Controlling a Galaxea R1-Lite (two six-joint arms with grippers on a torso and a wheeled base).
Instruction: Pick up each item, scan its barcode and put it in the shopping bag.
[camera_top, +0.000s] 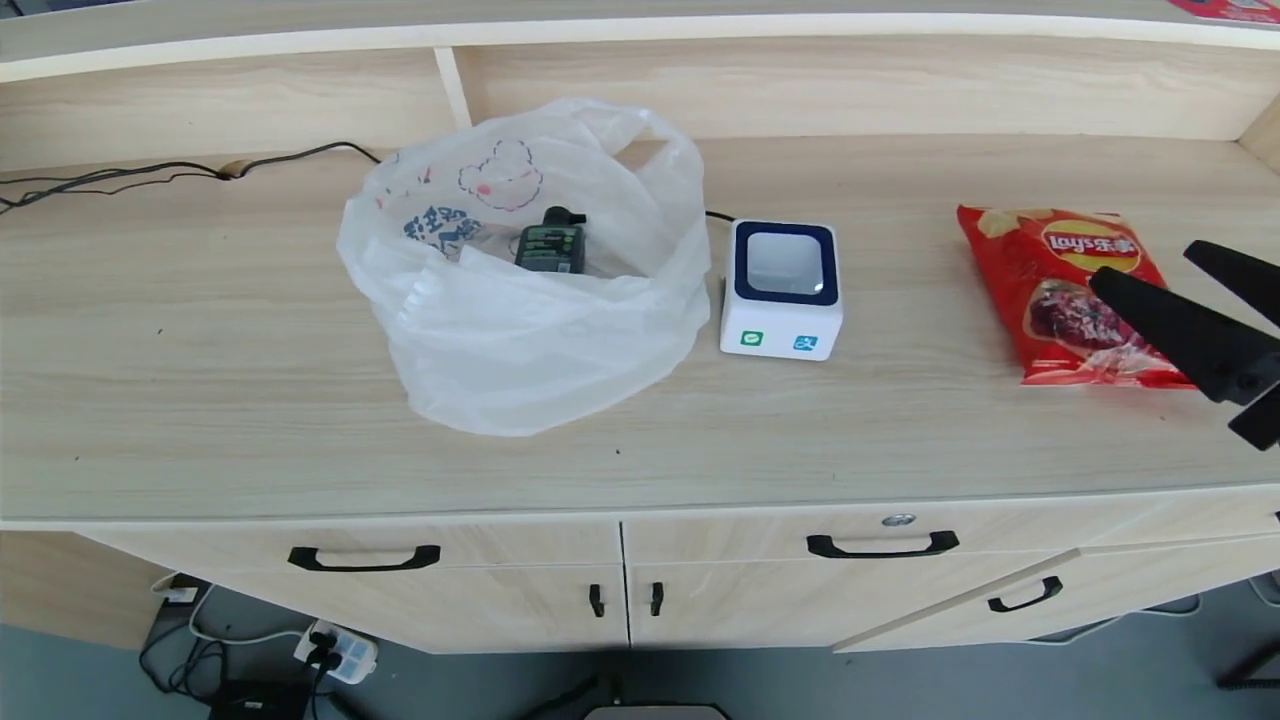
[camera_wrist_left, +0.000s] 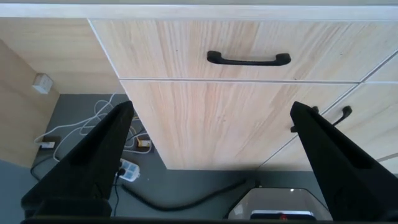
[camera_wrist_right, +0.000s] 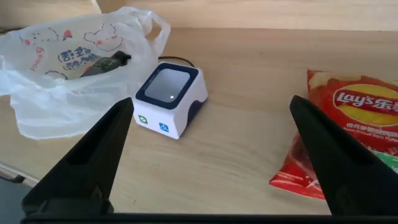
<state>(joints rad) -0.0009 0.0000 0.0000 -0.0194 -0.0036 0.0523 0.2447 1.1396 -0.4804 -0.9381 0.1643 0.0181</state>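
A pale wood counter (camera_top: 200, 400) spans the view. At the counter's back rises a shelf (camera_top: 700, 30) of the same wood. Below the counter top sit drawers (camera_top: 500, 545) with black handles (camera_top: 364, 559). Beneath the counter, a white power strip (camera_top: 340, 650) and cables (camera_top: 185, 665) lie on grey floor (camera_top: 60, 685).

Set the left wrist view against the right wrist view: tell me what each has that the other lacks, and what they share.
Left wrist, not right: a drawer's black handle and cables on the floor. Right wrist, not left: the shopping bag holding a dark item, the scanner and the chips bag on the counter. Both: an open gripper in front, left gripper and right gripper respectively, and pale wood.
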